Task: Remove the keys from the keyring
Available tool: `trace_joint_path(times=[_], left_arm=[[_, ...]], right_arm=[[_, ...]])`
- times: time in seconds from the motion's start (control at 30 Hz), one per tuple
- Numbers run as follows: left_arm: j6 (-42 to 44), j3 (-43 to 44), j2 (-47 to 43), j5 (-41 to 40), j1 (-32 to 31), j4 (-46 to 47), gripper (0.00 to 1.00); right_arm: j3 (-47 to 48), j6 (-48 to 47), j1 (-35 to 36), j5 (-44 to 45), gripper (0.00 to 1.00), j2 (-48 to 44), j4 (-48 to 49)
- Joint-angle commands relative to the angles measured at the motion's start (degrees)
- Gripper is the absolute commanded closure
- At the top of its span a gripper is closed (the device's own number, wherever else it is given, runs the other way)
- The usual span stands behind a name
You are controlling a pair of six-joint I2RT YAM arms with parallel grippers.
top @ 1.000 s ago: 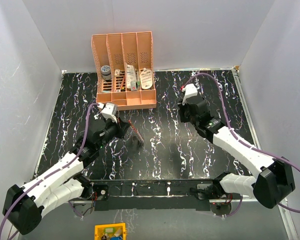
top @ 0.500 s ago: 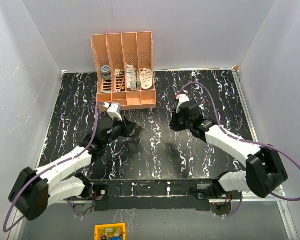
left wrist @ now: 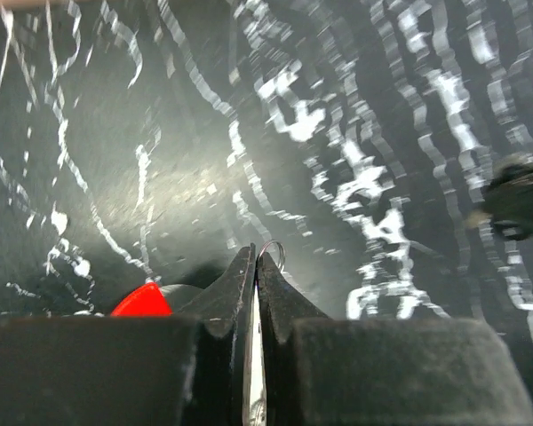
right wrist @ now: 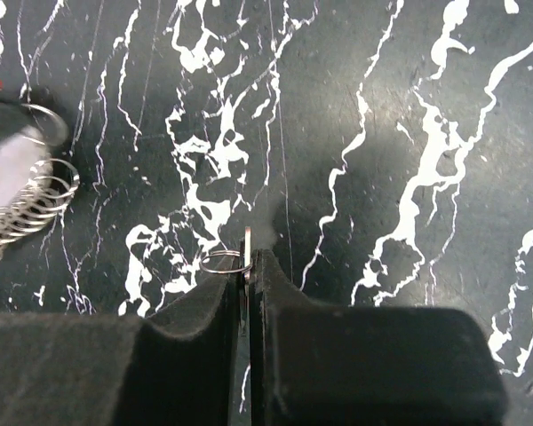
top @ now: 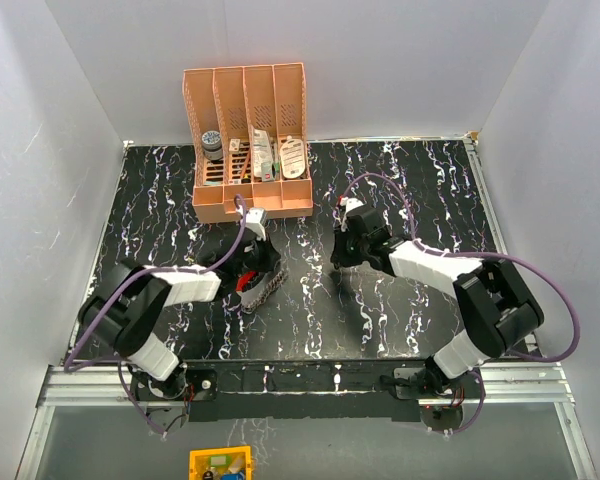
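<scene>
Both of my arms are folding down low over the black marbled table (top: 160, 220) and reaching in toward the middle, forearms nearly flat and wrists tipping down. In the overhead view my left gripper (top: 253, 268) is sitting just in front of the orange organizer (top: 248, 200). My right gripper (top: 340, 256) is pointing back at it from the other side, and the two are near each other but clearly apart. The keys (top: 261, 290) are right at the left gripper's tip, with the red part on the near-left side. From up there I can't tell what either gripper is doing. The wrist cams are filling that in. The left gripper (left wrist: 255, 266) is pinching shut on the keys: a thin silvery blade is showing edge-on between the fingers, a wire ring (left wrist: 272, 252) is poking out at the tip, and the red part (left wrist: 143, 302) is touching the left finger. The right gripper (right wrist: 249, 264) is also clamping shut, on a thin silvery strip (right wrist: 247, 244) with a small ring (right wrist: 223, 262) at its tip. I can't tell whether that strip is a key. This view is also catching a chain of silvery loops (right wrist: 28, 209) off at the left edge.
</scene>
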Motion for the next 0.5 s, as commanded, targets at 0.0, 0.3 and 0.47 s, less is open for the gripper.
trace_joint_path(times=[0.0, 0.3, 0.47], left_arm=[[0.31, 1.24, 5.81, 2.58, 2.06, 2.09, 1.0], [1.05, 4.0, 8.46, 2.06, 2.71, 3.81, 1.0], [1.39, 5.3, 8.75, 1.0, 3.17, 3.37, 1.0]], right_arm=[[3.77, 0.42, -0.05, -0.48, 1.0, 1.21, 6.38], [3.62, 0.5, -0.05, -0.37, 1.0, 5.35, 8.73], [3.81, 0.51, -0.05, 0.91, 1.0, 7.46, 9.32]])
